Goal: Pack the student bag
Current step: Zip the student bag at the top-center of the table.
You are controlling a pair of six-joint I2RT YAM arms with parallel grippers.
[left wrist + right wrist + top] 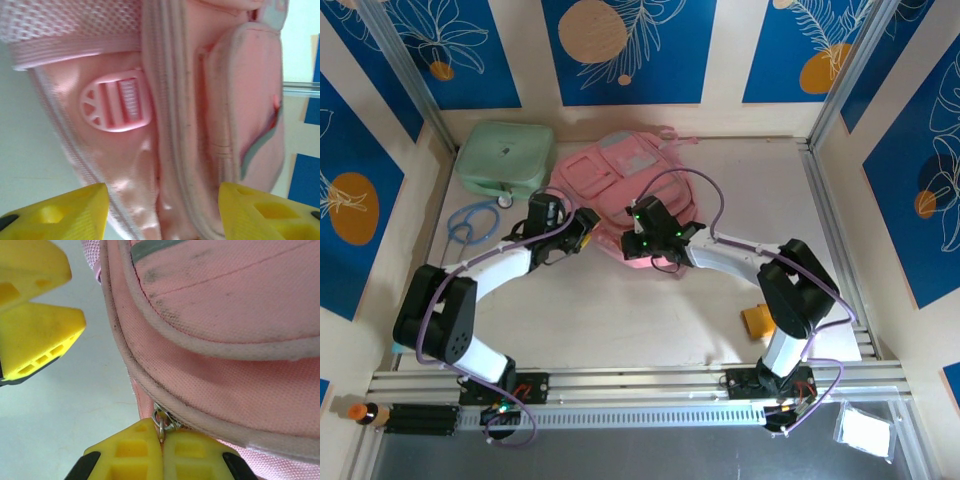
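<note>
The student bag (612, 178) lies flat on the pale table (650, 310), a little above the middle of the overhead frame, with its lower edge toward the two arms. Just to its left, in the upper left of the frame, sits a mint-green case (505, 160), and below that case a thin blue looped cord (470, 222) lies on the table. The left gripper (162, 215) is at the bag's lower left edge. Its yellow fingers (60, 212) stand well apart in the bottom corners of the left wrist view, holding nothing. Between and beyond them shows the bag's pink side seam, with a pink plastic strap buckle (116, 106) in the middle left of that frame. The right gripper (162, 447) is at the bag's lower edge, just right of the other one. Its fingers are pressed together at the bottom centre of the right wrist view, pinching a small metal zipper pull (161, 421) that sticks out from the seam under a grubby, grey-trimmed pocket. Down in the lower right of the overhead frame, close beside the right arm's base, a small orange-yellow object (757, 320) rests on the table — I can't tell what it is.
</note>
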